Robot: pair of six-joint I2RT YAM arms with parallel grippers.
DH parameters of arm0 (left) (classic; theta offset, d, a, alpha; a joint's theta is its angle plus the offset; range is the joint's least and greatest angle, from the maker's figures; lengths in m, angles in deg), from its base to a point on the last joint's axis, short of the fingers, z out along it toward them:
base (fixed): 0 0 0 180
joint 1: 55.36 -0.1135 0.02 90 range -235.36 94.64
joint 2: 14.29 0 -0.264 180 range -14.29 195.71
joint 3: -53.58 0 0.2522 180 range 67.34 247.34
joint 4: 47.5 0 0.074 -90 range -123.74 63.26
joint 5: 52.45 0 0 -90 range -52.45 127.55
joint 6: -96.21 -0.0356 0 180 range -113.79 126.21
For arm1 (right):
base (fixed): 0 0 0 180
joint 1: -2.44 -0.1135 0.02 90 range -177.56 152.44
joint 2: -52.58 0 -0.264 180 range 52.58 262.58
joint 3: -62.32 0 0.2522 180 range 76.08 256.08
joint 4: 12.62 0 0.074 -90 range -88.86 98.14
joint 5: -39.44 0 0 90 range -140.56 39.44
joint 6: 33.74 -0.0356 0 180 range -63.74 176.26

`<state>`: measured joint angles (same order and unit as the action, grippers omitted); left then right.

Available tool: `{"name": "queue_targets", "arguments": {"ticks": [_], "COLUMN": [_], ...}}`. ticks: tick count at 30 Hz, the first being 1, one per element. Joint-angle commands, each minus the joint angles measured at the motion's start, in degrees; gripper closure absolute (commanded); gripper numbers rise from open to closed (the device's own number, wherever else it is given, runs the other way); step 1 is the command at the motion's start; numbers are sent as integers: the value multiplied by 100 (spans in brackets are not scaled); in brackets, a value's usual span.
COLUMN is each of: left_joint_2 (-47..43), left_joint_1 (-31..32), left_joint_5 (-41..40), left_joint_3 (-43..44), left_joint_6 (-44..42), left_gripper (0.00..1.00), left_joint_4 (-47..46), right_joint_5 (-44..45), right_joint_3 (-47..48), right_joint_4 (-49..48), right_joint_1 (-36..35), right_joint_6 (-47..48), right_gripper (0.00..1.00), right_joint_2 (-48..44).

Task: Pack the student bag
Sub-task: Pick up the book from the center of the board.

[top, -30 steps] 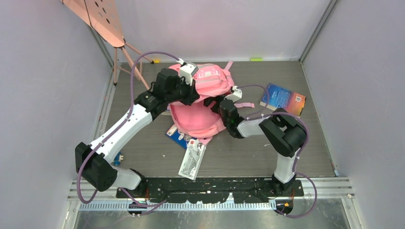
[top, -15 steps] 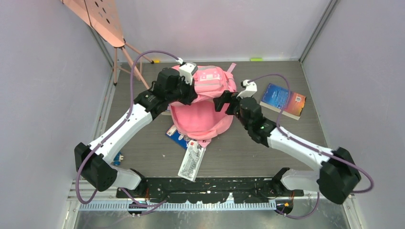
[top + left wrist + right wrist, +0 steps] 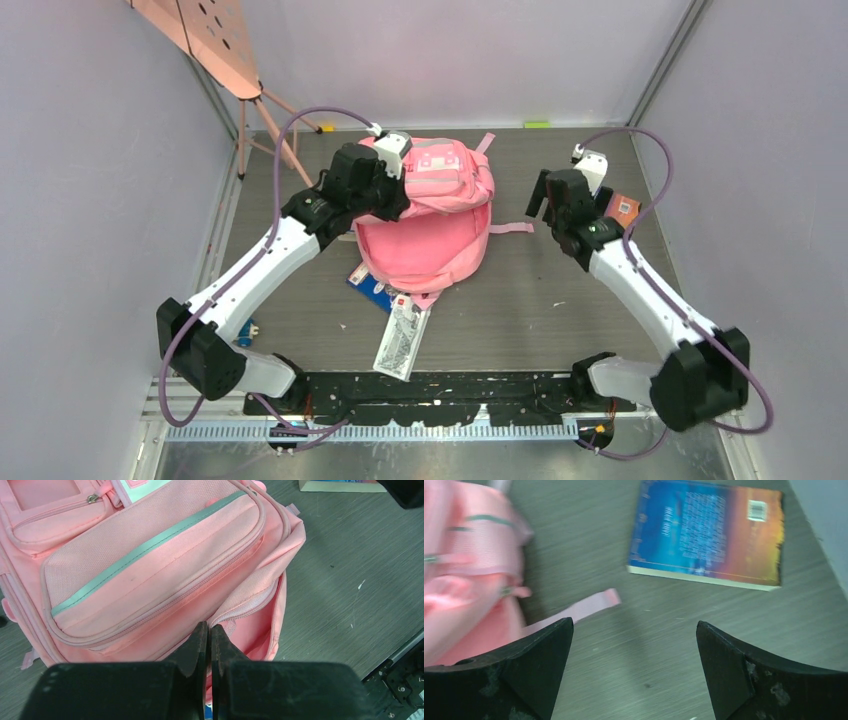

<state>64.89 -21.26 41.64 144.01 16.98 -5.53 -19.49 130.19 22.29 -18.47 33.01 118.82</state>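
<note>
Top external view buries the left gripper (image 3: 210,629) under its own wrist, but the left wrist cam shows it pinched tight on the flap rim of the student bag (image 3: 430,215). The bag sits on the table (image 3: 520,300), toward 12 o'clock. The right gripper (image 3: 548,197), gaping wide and empty, has swung off the bag to 3 o'clock and now covers most of the book (image 3: 624,207).

Pink student bag (image 3: 150,565) flap edge pinched in left gripper (image 3: 208,626) (book (image 3: 340,485) at top).

Left arm (image 3: 265,262) reaching forward, left hand (image 3: 209,627) pinched closed, right arm (image 3: 640,290) stretched out, right hand (image 3: 635,622) spread wide
</note>
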Motion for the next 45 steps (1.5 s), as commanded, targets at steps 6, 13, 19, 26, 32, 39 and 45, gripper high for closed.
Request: {"name": "queue_targets", "arguments": {"ticks": [6, 13, 19, 26, 32, 39, 45], "left_joint_2": [-310, -436, -463, -450, -450, -432, -475], "left_joint_1": [-36, -39, -36, -36, -41, -41, -37], "left_joint_5": [-53, -112, -102, -141, -173, -165, 43], "left_joint_3": [-2, -28, -22, -20, -20, -18, -28], "left_joint_6": [130, 49, 40, -3, -30, -48, -79], "left_gripper": [100, 100, 100, 100, 100, 100, 98], "left_joint_4": [-180, -193, -193, -184, -175, -175, -214], "right_joint_5": [58, 28, -127, -502, -683, -972, -1223], "right_joint_3": [1641, 3067, 3571, 3487, 3178, 2802, 2381], "right_joint_4": [688, 1400, 1823, 2007, 1928, 1684, 1332], "right_joint_1": [860, 1134, 1268, 1434, 1450, 1449, 1449], "right_joint_6": [514, 842, 926, 775, 666, 522, 353], "right_gripper": [0, 0, 0, 22, 70, 100, 100], "right_joint_2": [2883, 4470, 5207, 5253, 5129, 4631, 3608]}}
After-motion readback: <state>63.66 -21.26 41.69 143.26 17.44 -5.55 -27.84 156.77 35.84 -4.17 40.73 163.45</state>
